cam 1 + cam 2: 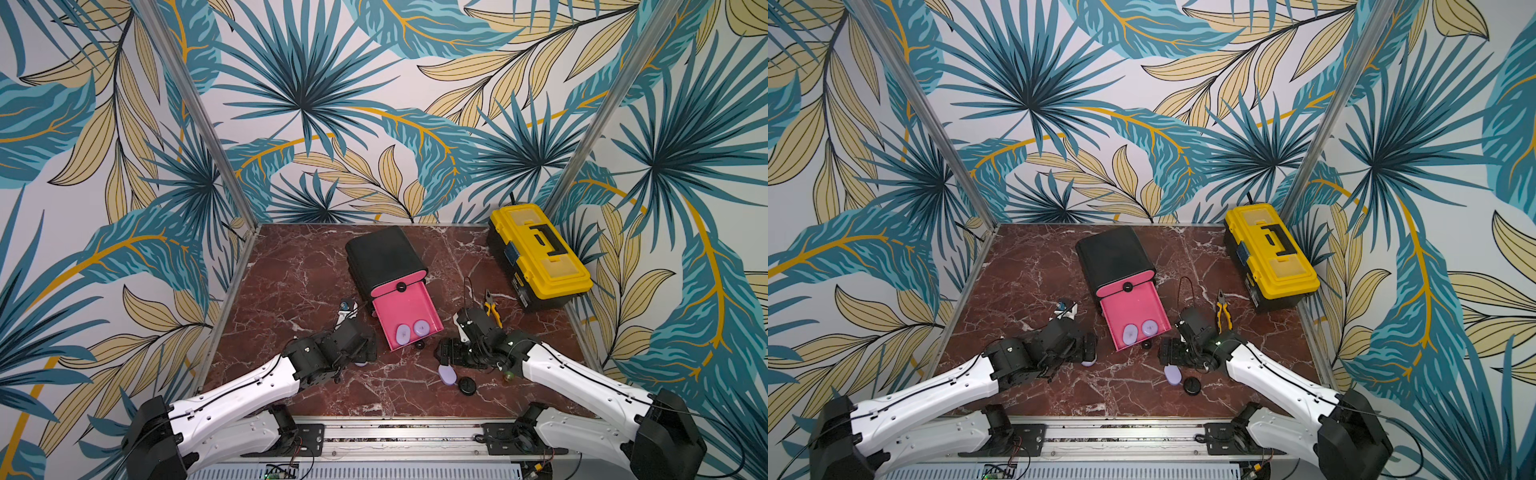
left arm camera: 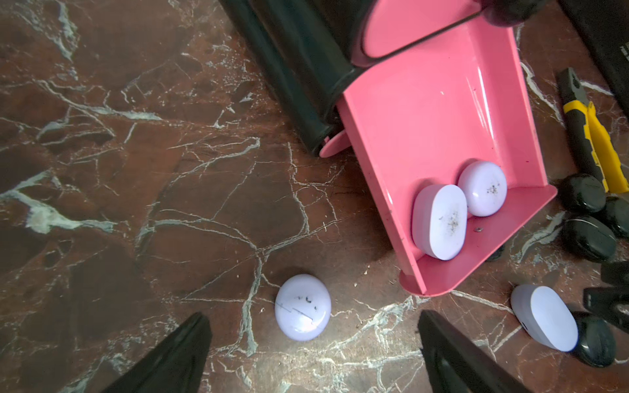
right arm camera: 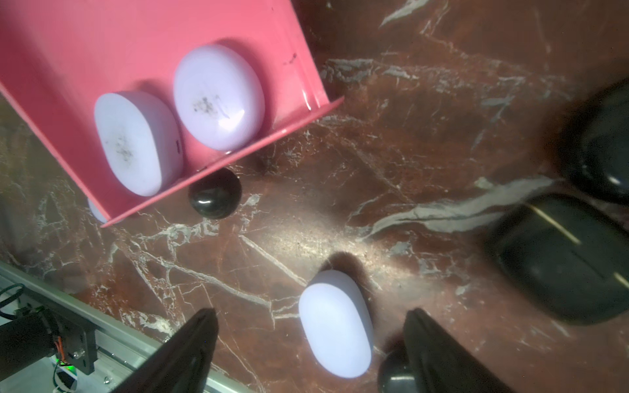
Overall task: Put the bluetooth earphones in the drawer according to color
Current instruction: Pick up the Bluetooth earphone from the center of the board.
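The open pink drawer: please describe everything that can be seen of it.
The pink drawer looks like smooth glossy plastic: a shallow tray with low side walls and a front panel bearing a round black knob. It is pulled far out of the black cabinet, under a shut drawer. Inside, against the front panel, an oval lilac case and a round lilac case lie close together.

between the black jaws of the left gripper, a lilac round case with dark flecks. beyond them, a pink drawer with two smudged lilac cases. between the jaws of the right gripper, a plain lilac oval case. beside them, glossy black cases. red-brown, white-veined marble table.
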Robot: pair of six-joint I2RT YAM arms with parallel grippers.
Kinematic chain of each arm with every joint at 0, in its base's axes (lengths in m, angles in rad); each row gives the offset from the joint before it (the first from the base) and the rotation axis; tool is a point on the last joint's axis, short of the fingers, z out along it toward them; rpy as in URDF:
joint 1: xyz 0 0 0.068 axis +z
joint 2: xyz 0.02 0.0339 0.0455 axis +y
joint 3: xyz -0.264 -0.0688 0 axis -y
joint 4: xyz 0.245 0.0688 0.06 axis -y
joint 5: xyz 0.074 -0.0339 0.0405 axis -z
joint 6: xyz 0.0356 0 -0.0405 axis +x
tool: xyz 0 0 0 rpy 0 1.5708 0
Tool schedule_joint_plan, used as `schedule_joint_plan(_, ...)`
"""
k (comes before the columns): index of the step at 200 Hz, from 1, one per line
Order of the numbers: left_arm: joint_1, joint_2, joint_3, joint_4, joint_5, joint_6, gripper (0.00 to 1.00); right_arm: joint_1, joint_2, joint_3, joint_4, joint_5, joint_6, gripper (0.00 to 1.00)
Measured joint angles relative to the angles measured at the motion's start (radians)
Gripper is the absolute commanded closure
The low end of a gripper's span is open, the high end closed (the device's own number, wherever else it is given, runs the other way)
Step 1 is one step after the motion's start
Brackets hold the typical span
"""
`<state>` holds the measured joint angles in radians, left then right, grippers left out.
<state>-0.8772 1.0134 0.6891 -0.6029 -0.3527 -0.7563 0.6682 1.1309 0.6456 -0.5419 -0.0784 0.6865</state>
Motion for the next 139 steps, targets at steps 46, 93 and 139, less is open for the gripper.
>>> schedule_joint_plan(46,0.056,-0.009,-0.031,0.019,0.043,-0.003,0.00,0.068,0.126,0.005,-0.006,0.044,-0.007,0.14)
schedule_joint_plan(93,0.069,-0.009,-0.033,0.032,0.061,-0.003,0.00,0.152,0.265,0.054,-0.025,0.120,-0.007,0.25)
schedule_joint_plan(139,0.074,-0.009,-0.035,0.035,0.062,-0.003,0.00,0.208,0.333,0.099,-0.058,0.178,-0.005,0.34)
